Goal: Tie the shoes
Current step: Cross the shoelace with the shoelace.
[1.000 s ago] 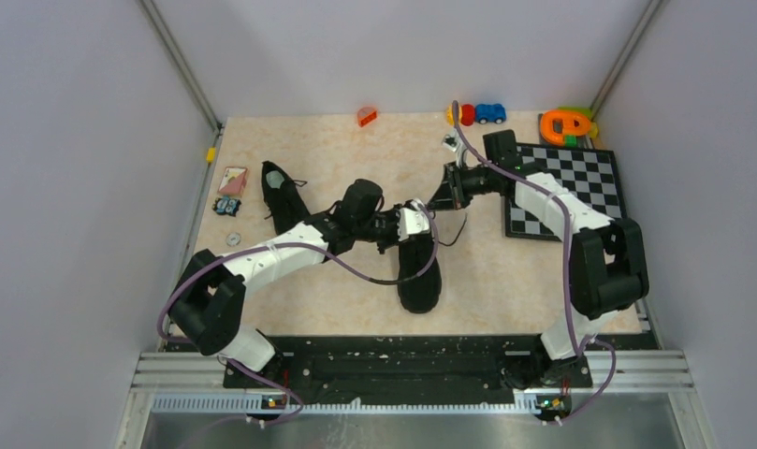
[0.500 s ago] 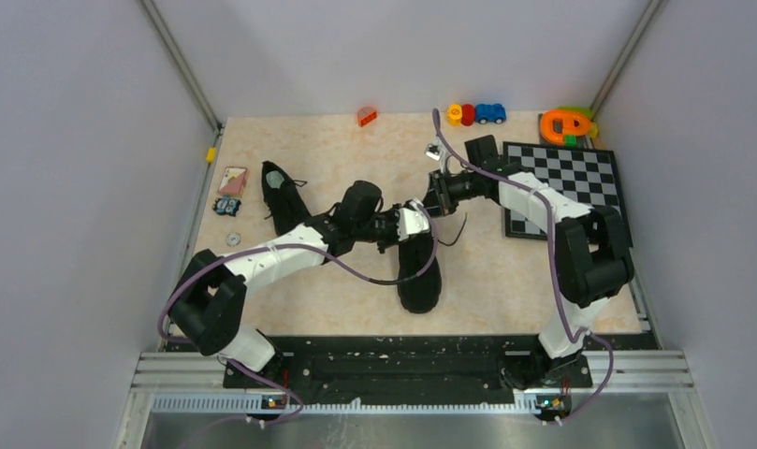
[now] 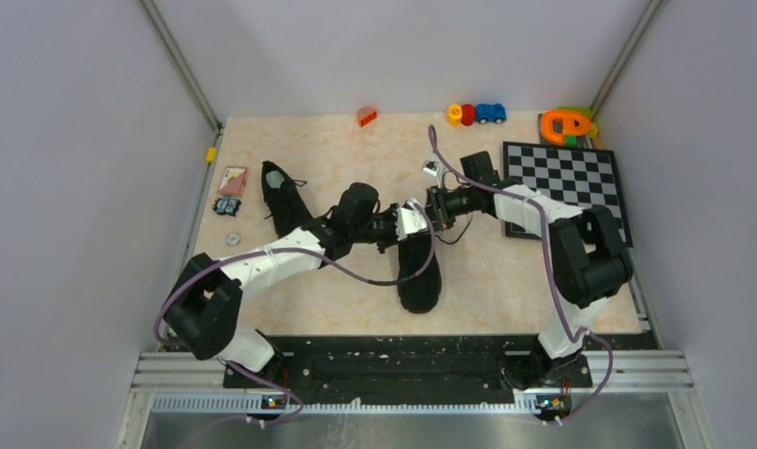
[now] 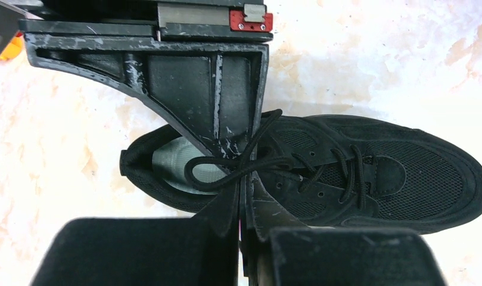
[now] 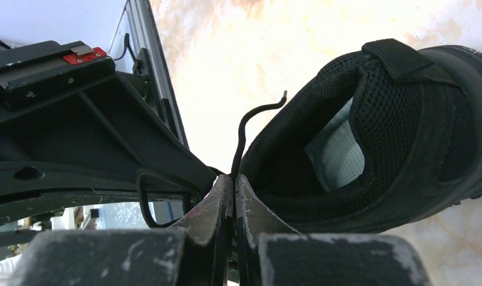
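By the left edge of the bench lie a pink card (image 3: 232, 178) and a small metal ring (image 3: 233, 239). Just right of them, one black sneaker (image 3: 283, 198) rests apart from both arms, its heel toward the far edge.

The left gripper (image 4: 244, 179) reaches over the middle of the bench. Its fingers are pressed together on a lace loop (image 4: 211, 173) above the opening of the second black sneaker (image 4: 405, 179). This sneaker lies mid-bench with its toe toward the near edge.

The right gripper (image 5: 232, 182) sits at the heel of that same shoe, close to the left one. Its jaws are closed on a lace end (image 5: 250, 125) that curls up out of the tips.

A chessboard (image 3: 580, 173) lies along the right edge. A small row of toys (image 3: 475, 113) stands at the far edge.
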Robot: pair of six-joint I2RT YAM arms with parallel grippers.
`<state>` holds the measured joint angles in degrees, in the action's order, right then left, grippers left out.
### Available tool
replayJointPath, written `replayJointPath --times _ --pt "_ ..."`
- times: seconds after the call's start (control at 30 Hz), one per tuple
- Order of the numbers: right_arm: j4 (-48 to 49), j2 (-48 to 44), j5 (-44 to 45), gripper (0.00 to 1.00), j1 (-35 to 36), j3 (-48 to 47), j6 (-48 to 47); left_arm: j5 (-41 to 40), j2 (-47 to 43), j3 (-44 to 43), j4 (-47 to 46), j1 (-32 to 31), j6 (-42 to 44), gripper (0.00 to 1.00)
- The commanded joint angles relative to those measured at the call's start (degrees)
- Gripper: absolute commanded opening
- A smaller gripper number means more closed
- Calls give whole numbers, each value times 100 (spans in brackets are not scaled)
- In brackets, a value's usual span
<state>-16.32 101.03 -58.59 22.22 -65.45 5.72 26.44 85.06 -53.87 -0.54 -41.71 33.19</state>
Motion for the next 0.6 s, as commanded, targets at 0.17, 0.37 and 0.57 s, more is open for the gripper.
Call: replayJointPath --times 0.17,0.37,0.57 --pt "605 -111 -499 0 143 235 255 -40 -176 52 -615 5 -285 0" --pt "1060 -22 -372 0 139 368 760 11 -150 33 -808 2 -421 0" --pt "2387 -171 118 0 127 648 2125 -80 -180 36 -690 5 -403 0"
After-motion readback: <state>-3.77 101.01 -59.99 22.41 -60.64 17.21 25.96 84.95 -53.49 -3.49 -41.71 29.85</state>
